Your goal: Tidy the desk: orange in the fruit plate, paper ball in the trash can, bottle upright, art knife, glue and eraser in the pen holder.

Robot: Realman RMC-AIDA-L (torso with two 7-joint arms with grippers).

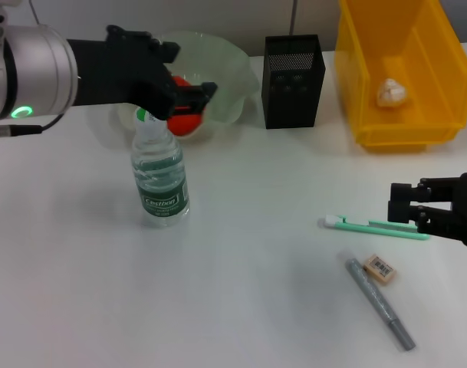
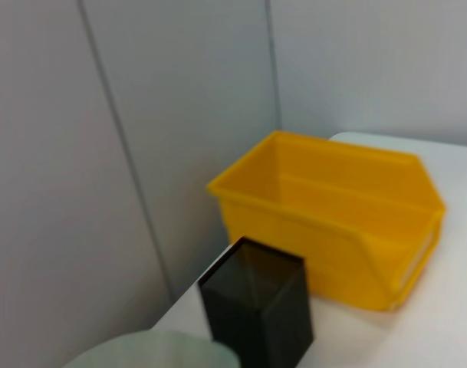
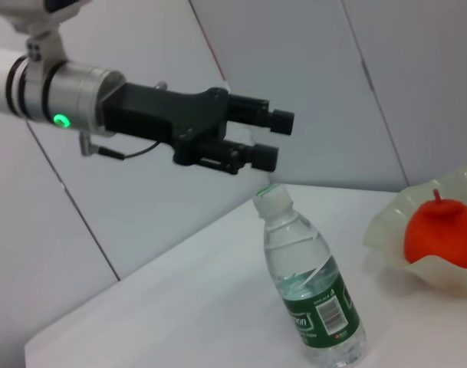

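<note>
Now, bottle [image 1: 161, 178] upright – left claw [image 1: 192, 77] just above, open

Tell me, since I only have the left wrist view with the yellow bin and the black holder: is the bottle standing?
Observer: Yes. The bottle stands upright on the table, and the left gripper hangs just above its cap with fingers open.
Operator: And the orange?
Observer: The orange sits in the green bowl.
Operator: What is left to put away?
Observer: The eraser, the green knife and the grey glue stick lie on the table beside the right gripper.
</note>
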